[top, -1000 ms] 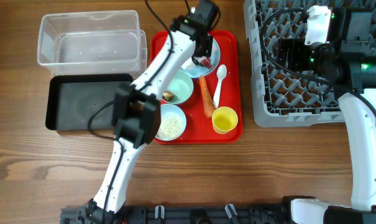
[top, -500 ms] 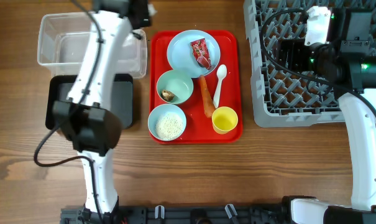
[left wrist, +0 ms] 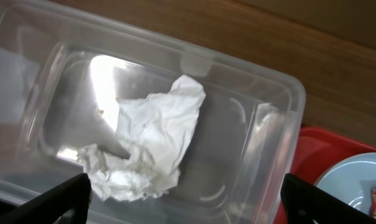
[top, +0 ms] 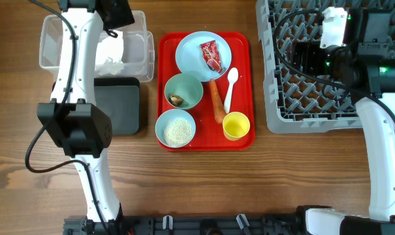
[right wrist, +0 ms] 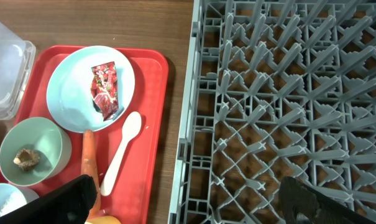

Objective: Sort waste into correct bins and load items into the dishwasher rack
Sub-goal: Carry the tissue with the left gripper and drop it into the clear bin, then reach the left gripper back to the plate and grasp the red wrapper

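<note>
A crumpled white tissue (left wrist: 147, 143) lies loose on the floor of the clear tub (top: 135, 32). My left gripper (left wrist: 188, 202) hangs open above it, touching nothing. On the red tray (top: 243, 46), a red wrapper (top: 209, 55) rests on the pale blue plate (top: 190, 49). A brown scrap (top: 177, 100) sits in the mint bowl (top: 189, 88) and rice (top: 178, 132) in the blue bowl. The carrot (top: 217, 101), white spoon (top: 229, 88) and yellow cup (top: 236, 125) are beside them. Over the left side of the grey rack (top: 301, 98), my right gripper (right wrist: 191, 199) is open and empty.
The black tub (top: 119, 104) sits just in front of the clear one, partly under my left arm. A strip of bare wood separates the tray from the rack's left wall (right wrist: 191, 93).
My left arm swung from the plate over to the clear tub. Its gripper opened, and the tissue now lies in the tub. The right arm has not moved.
</note>
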Controlling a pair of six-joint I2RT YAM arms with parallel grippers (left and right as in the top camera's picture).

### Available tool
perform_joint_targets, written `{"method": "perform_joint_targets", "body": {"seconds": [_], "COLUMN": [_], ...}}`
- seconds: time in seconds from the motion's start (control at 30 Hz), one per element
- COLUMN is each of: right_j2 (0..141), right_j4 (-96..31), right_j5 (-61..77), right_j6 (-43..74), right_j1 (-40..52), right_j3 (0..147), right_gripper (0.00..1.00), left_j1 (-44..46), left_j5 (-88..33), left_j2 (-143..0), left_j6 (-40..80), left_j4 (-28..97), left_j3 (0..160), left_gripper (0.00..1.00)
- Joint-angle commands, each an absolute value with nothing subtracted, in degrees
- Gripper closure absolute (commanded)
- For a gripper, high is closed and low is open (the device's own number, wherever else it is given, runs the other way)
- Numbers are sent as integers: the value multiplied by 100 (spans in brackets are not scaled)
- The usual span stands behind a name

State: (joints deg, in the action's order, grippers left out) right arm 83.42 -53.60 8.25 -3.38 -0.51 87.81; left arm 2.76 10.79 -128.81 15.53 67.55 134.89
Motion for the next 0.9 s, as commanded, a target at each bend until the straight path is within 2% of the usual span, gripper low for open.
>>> {"method": "perform_joint_targets", "body": {"seconds": [0.0,0.1,0.2,0.4,0.57,0.87], "right_j2": [8403,8403,8403,8403,8403,8403], "right_j4": [-5365,-5363,-5363,-5389,-5430,-5454], "right_j5": [727,727,727,727,727,727], "right_j6": [-434,-434,-427,-427,-432,-281], "right_j1": [-34,-34,-34,-34,-34,-34], "right_j3": [8912,8912,8912,8912,8912,8912], "right_gripper": [3,3,3,3,3,3], "left_j1": [694,1140,1741,2635,2856,2897], "left_j5": [676,43,21,183,257,261], "left_j2": [-12910,-12925,-13047,-14020,-14711,-14849], "left_j6": [1035,716,864,985,985,937], "left_j4": [6344,6121,6012,5714,5697,5334], "left_j3": [13491,13489,13489,13489,13489,13489], "left_gripper": [3,5,7,6,7,2]}}
